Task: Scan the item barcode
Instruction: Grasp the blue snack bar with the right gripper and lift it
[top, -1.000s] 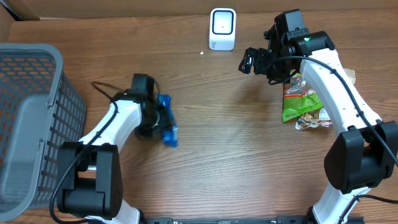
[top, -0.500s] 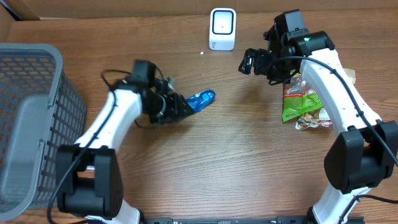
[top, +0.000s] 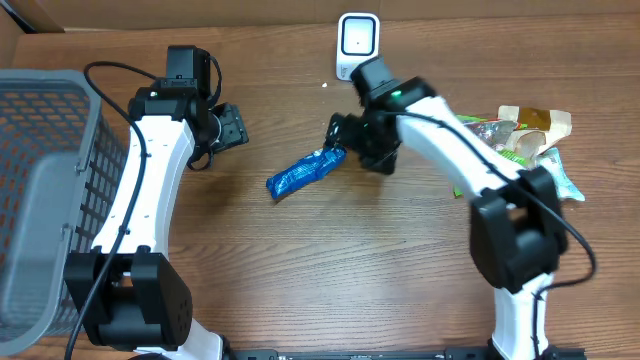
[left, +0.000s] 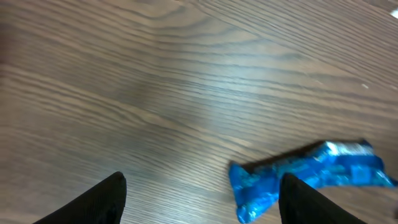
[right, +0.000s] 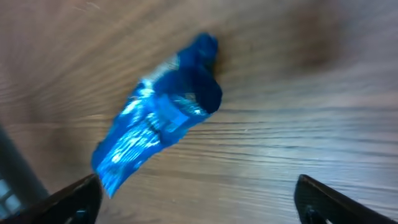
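Blue packet (top: 305, 173), illegibly blurred

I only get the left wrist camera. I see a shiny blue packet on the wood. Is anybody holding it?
Observer: Nobody. The blue packet lies loose on the table, and the right gripper hangs open at its far end.
Operator: Where's the beeper thing?
Observer: A white scanner stands at the table's far edge, beyond the packet.
Operator: And where is my arm?
Observer: Your left gripper is open, between the packet and a grey basket.
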